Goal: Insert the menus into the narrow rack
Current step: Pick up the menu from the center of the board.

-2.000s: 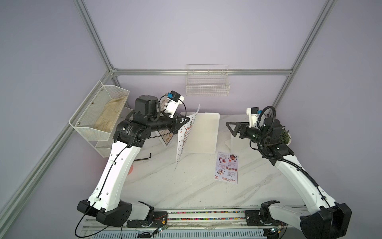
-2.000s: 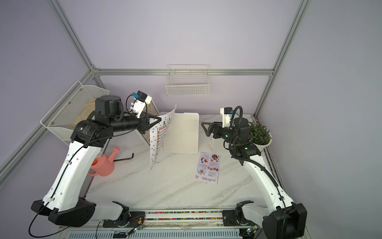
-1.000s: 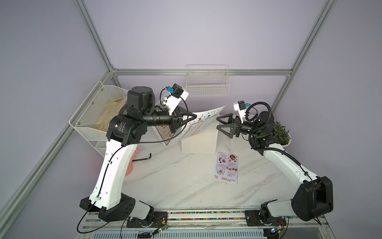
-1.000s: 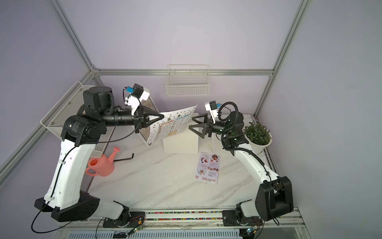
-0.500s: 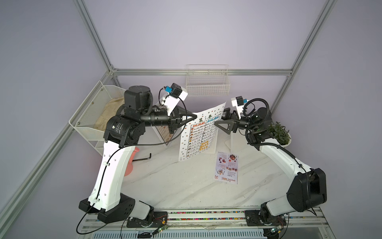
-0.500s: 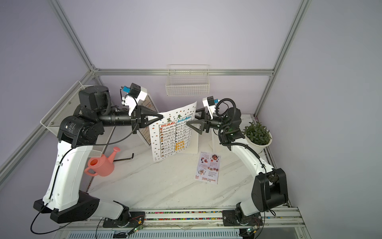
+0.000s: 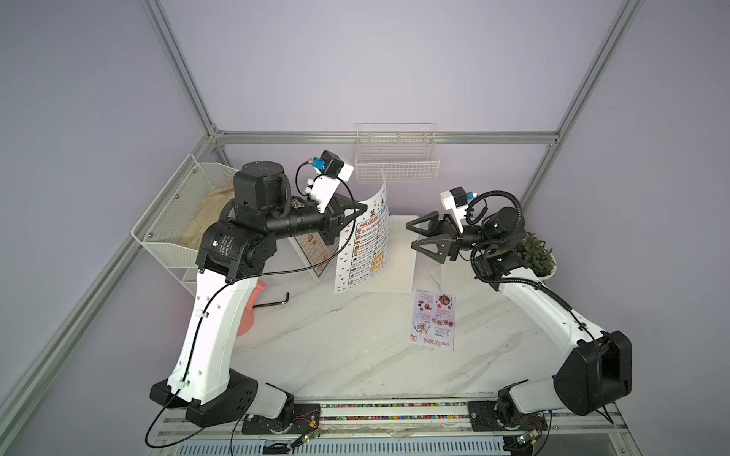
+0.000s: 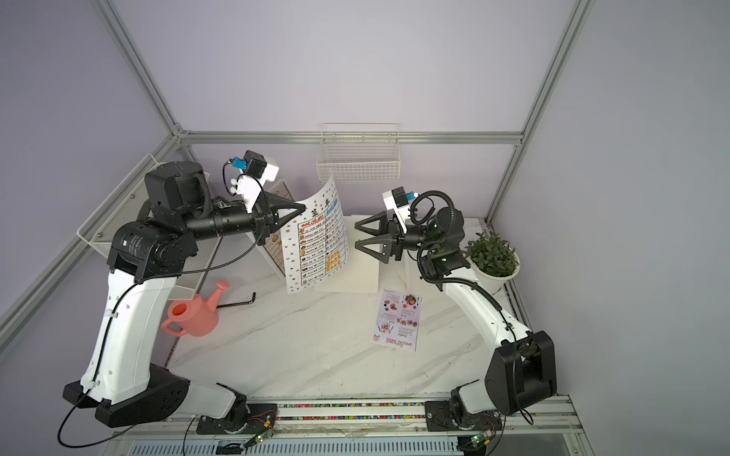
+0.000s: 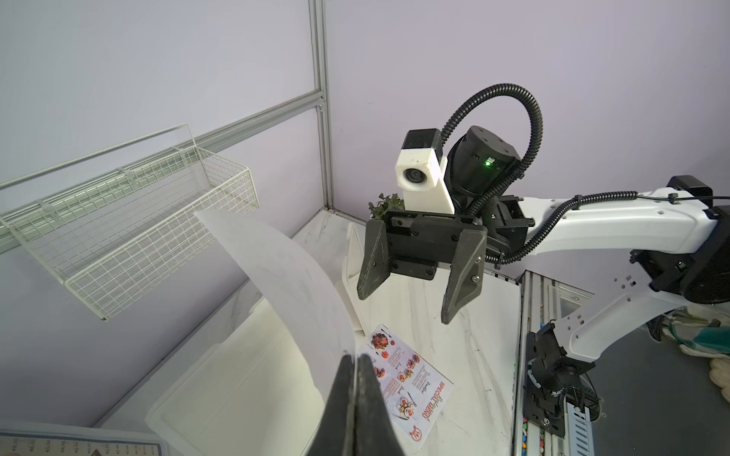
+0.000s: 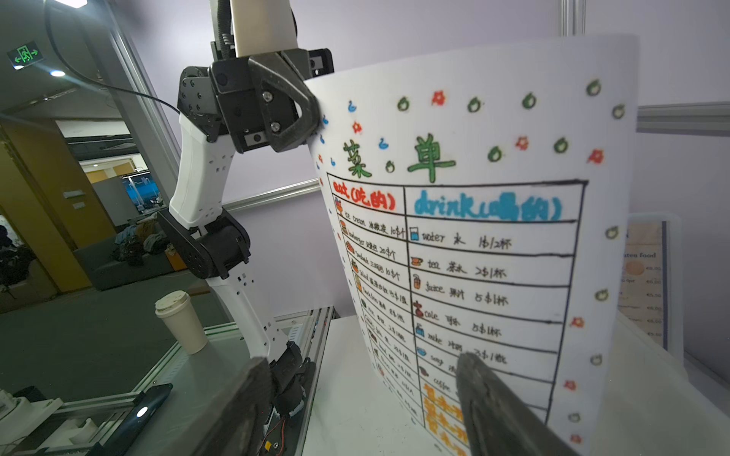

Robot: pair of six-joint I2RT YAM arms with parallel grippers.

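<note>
Far left: wire basket [image 7: 166, 221] on the wall frame. Left gripper [image 7: 357, 209], jaws clamped on one edge of the white grid menu [image 7: 365, 244], held upright and curling above the table [image 7: 335, 347]. Behind it, the cream blue-bordered menu [image 7: 312, 252], leaning. Far wall: narrow rack [image 7: 397, 166]. Right gripper [image 7: 418, 237], jaws apart, empty, just right of the sheet. Near right: SPECIAL MENU leaflet [image 7: 433, 319], flat on the table.

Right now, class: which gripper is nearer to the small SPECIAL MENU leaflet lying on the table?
Right. The right gripper hangs open above and just behind the SPECIAL MENU leaflet; the left gripper is farther off, shut on the grid menu.
</note>
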